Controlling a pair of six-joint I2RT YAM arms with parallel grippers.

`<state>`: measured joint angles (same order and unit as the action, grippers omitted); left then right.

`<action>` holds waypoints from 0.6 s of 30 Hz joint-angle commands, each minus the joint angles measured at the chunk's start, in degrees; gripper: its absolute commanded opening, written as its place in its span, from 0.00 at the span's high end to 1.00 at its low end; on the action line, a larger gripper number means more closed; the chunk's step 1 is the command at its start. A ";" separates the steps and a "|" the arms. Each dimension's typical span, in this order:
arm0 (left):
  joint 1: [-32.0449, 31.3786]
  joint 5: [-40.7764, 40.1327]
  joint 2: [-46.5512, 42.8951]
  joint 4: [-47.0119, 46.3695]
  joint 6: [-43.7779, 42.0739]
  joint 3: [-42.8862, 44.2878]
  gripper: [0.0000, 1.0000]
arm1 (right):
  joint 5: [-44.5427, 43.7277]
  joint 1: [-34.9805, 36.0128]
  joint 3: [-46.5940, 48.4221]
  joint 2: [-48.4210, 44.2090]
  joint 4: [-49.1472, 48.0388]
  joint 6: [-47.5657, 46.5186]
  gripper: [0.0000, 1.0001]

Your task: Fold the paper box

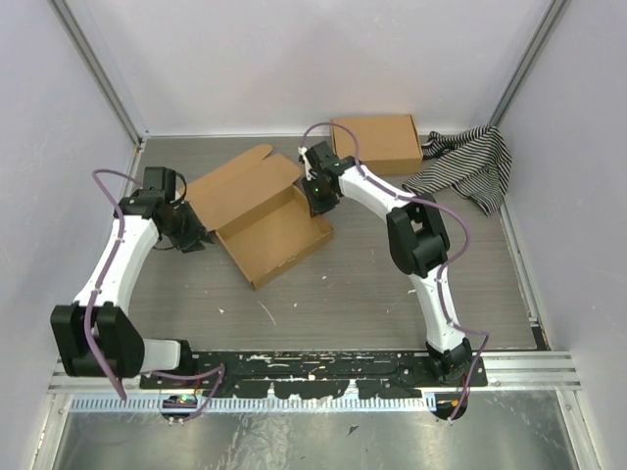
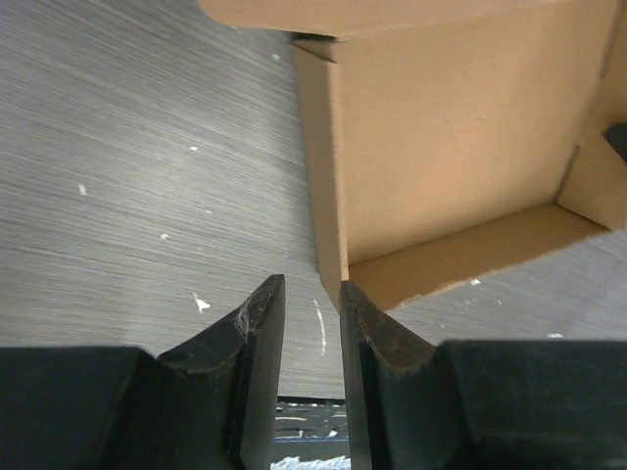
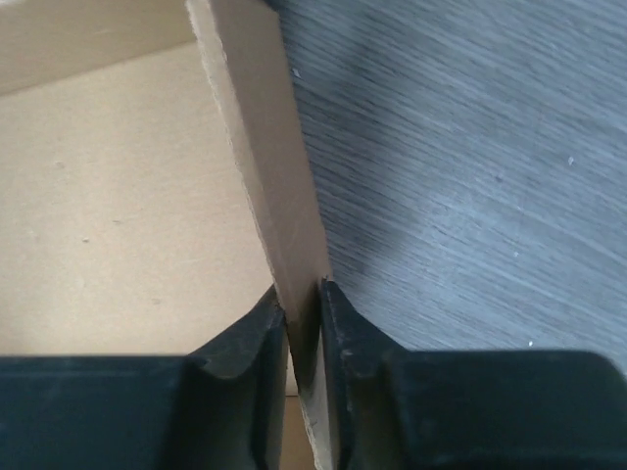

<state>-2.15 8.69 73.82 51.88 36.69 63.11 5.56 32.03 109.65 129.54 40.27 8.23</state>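
Overhead and wrist views of a half-formed mailer, described from left to right. At far left, the left gripper (image 1: 186, 235) sits raised at the left edge of the paper box (image 1: 274, 230). Its wrist view shows the jaws parted by a narrow gap with only bare table (image 1: 343, 294) between them. The near-left corner (image 2: 338, 279) of the tray lies just beside the right-hand finger (image 2: 377, 338), so nothing is gripped. The box lies mid-table, turned at an angle, with its tray walls partly raised and its lid panel (image 1: 240, 176) folded back toward the far left. To the right, the right gripper (image 1: 321, 196) is closed on the tray's right side wall (image 3: 265, 147), which passes upright between its fingers. Behind it stands a separate formed box (image 1: 377, 142), with a striped cloth (image 1: 470, 166) at far right; neither is involved. The step in hand appears to be squaring and securing the tray walls. To do it well, the left jaws should probably shift sideways until the corner wall sits between them before closing. The right grip should keep its wall vertical and act as an anchor. Any push should run along the creases, because a pull across them could slide the light box or crush the corrugation.
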 commanded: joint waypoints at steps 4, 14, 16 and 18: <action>2.92 -8.94 11.15 8.77 -2.43 9.30 0.58 | -1.98 0.22 -9.99 -6.72 -1.51 4.89 0.88; 9.12 -8.22 25.40 7.18 -2.94 20.79 0.49 | -6.18 6.60 -29.33 -20.93 -2.66 10.53 0.89; 9.23 -7.18 27.41 6.75 -3.14 22.24 0.48 | -6.83 7.93 -30.95 -23.22 -1.63 12.06 0.71; 9.20 -6.81 29.40 7.11 -3.56 23.14 0.46 | -5.61 8.75 -31.42 -25.44 -0.58 13.46 0.54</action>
<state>7.01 0.71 100.47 59.02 34.41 83.18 0.51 38.72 79.59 109.89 36.62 17.93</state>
